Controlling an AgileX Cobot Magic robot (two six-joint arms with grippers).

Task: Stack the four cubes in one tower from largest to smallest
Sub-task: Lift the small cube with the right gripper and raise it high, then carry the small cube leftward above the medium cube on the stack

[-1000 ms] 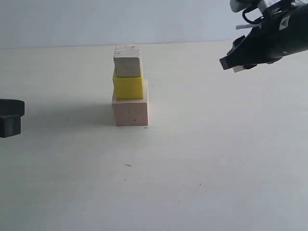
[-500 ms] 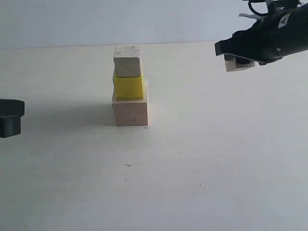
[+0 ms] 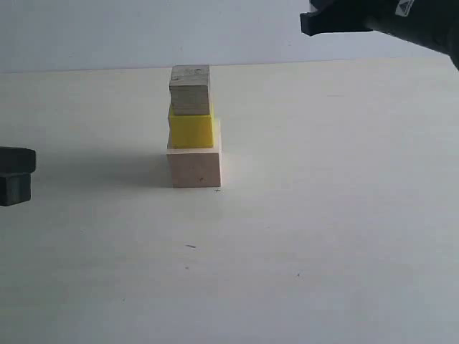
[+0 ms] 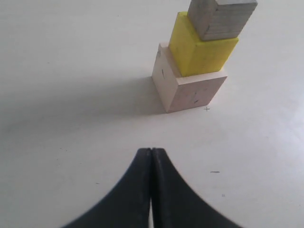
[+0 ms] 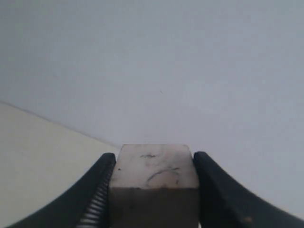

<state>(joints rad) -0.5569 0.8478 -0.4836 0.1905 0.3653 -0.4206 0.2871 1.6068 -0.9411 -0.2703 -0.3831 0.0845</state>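
Observation:
A partial tower stands mid-table: the large pale wood cube (image 3: pixel 194 163) at the base, the yellow cube (image 3: pixel 191 130) on it, and the medium pale wood cube (image 3: pixel 190 89) on top. From the left wrist view the same three show as large cube (image 4: pixel 190 88), yellow cube (image 4: pixel 202 47) and medium cube (image 4: pixel 221 18). My right gripper (image 5: pixel 154 164) is shut on the small pale wood cube (image 5: pixel 154 173), held high at the upper right, right of the tower; only part of its dark body (image 3: pixel 315 21) shows in the exterior view. My left gripper (image 4: pixel 151 153) is shut and empty, low at the left.
The pale table (image 3: pixel 323 215) stretches around the tower with a light wall (image 3: pixel 107 32) behind. The left arm's dark body (image 3: pixel 16 175) sits at the left edge. Small dark specks (image 3: pixel 190 246) mark the table in front.
My right gripper has risen and moved left with the small cube, its body now mostly above the exterior view's top edge. The tower and left gripper have not moved.

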